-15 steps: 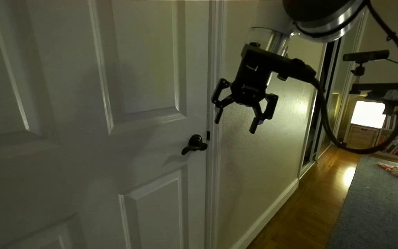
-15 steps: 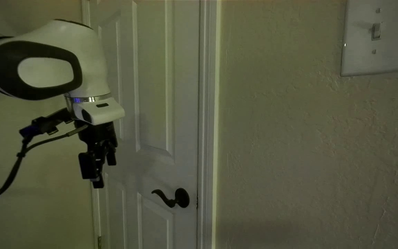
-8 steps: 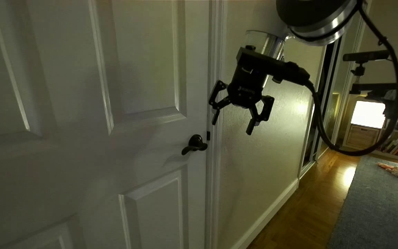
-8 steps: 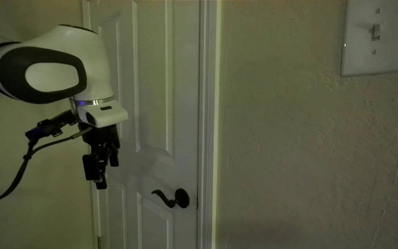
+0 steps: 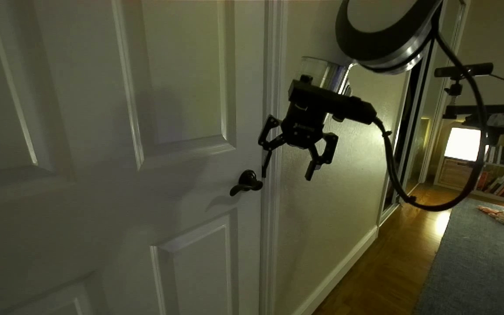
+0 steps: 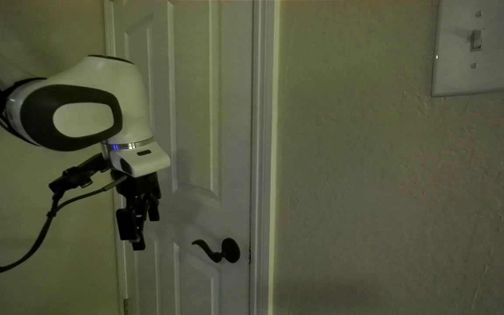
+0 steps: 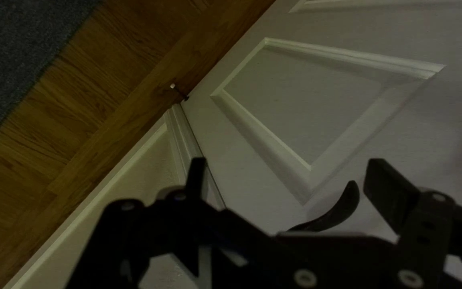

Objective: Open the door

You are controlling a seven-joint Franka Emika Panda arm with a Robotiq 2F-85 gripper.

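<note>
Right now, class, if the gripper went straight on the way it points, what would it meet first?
Probably the door, which lies beyond the open gripper in the wrist view; the lever handle shows there too, so with depth unclear it might come first.

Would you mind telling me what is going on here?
A robot arm appears set to open the white panelled door, which is shut. Its claw is open and points down, holding nothing; in an exterior view a gap shows between it and the dark lever handle. The handle is not yet grasped.
</note>
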